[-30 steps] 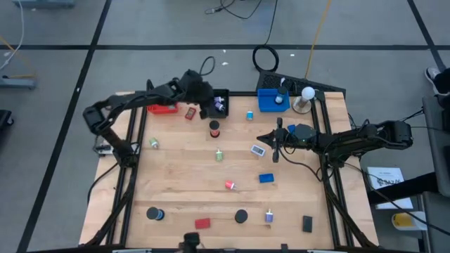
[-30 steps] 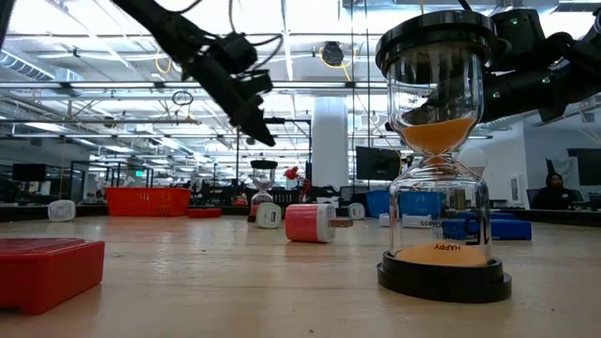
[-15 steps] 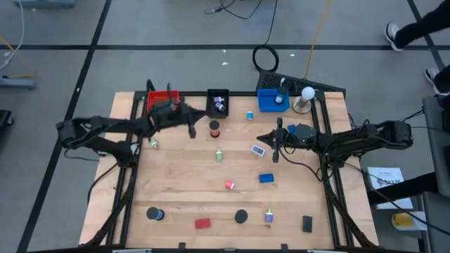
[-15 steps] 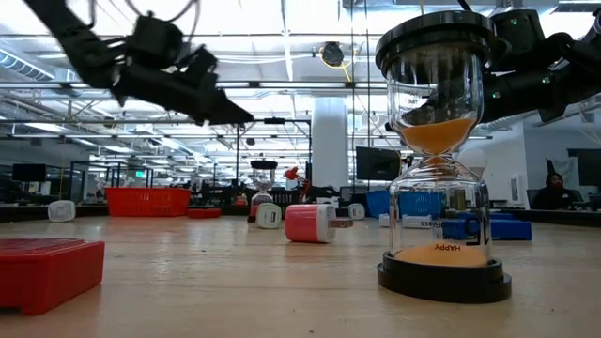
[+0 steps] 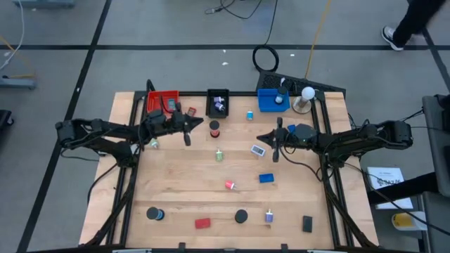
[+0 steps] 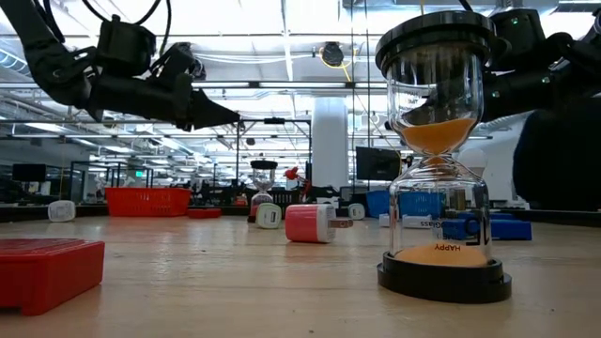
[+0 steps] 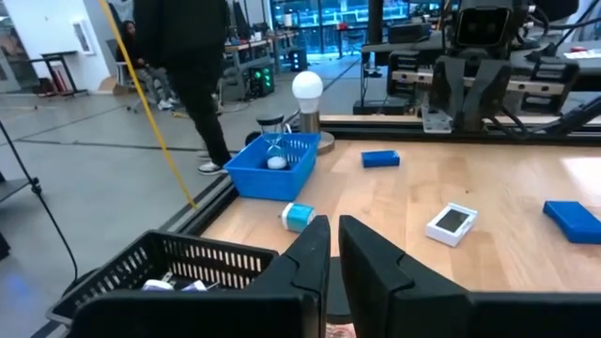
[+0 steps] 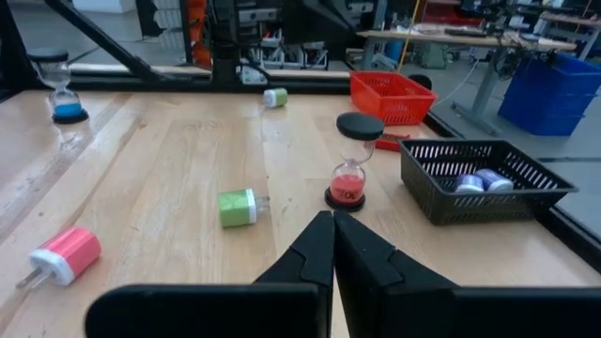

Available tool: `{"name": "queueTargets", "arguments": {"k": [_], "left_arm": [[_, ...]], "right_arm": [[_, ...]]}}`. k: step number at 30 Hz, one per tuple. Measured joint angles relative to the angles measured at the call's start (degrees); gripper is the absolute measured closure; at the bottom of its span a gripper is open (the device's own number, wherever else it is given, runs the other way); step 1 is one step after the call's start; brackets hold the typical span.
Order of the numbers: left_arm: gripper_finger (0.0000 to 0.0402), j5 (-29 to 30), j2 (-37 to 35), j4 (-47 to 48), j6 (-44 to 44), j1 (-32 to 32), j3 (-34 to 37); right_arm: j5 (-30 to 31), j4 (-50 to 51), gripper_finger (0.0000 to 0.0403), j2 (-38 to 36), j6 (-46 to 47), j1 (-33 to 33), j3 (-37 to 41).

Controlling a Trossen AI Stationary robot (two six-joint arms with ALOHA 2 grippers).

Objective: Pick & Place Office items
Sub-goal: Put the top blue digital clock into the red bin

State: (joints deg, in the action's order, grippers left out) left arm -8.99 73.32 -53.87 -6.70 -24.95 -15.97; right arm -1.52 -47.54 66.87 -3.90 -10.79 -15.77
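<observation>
Small office items lie scattered on the wooden table (image 5: 183, 176): a red hourglass (image 5: 214, 128), a green plug (image 5: 219, 155), a white-blue piece (image 5: 258, 150), a blue block (image 5: 266, 178), a pink plug (image 5: 230, 185), a black hourglass (image 5: 241, 216) and a red block (image 5: 202, 223). My left gripper (image 5: 193, 126) hovers shut and level above the table, between the red tray (image 5: 163, 103) and the red hourglass, holding nothing (image 7: 333, 235). My right gripper (image 5: 264, 138) waits shut and empty (image 8: 331, 235) by the right side, beside the white-blue piece.
Along the far edge stand the red tray, a black tray (image 5: 218, 103) holding purple pieces, a blue tray (image 5: 272, 100) and a white ball lamp (image 5: 307, 95). A blue hourglass (image 5: 155, 213) and a black block (image 5: 307, 223) stand near the near edge. A person walks beyond the table (image 5: 415, 21).
My left gripper has drawn back from over the black tray toward the table's left and a little nearer. It has tipped from pointing down to lying about level. The arm has folded back over the left edge. The right arm has kept still.
</observation>
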Motion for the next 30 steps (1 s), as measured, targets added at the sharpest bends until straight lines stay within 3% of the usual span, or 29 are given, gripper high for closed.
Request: {"name": "queueTargets", "arguments": {"k": [7, 11, 14, 20, 22, 26, 30], "left_arm": [[0.0366, -0.02, 0.0, 0.02, -0.02, -0.04, 0.0], [0.0366, 0.0, 0.01, 0.07, -0.3, -0.04, -0.04], [0.0366, 0.0, 0.01, 0.07, -0.28, -0.04, -0.04], [0.0366, 0.0, 0.01, 0.07, -0.48, -0.04, -0.04], [0.0366, 0.02, 0.02, 0.07, -0.48, -0.04, -0.07], [0.0366, 0.02, 0.02, 0.07, -0.48, -0.04, -0.07], [0.0366, 0.02, 0.02, 0.07, -0.48, -0.04, -0.07]], "right_arm": [[-1.74, -3.5, 0.0399, -0.22, 7.26, -0.02, -0.05], [-2.07, 5.61, 0.0402, -4.43, 10.07, 0.02, -1.34], [5.39, 21.32, 0.0402, -9.02, 13.07, 0.04, -3.21], [26.33, 54.16, 0.0402, -15.81, 22.36, 3.41, -8.41], [29.46, 60.55, 0.0402, -17.25, 27.85, 4.63, -9.38], [30.14, 69.14, 0.0393, -18.75, 38.37, 5.25, -9.57], [33.0, 75.25, 0.0366, -18.54, 43.24, 4.39, -9.38]]}}
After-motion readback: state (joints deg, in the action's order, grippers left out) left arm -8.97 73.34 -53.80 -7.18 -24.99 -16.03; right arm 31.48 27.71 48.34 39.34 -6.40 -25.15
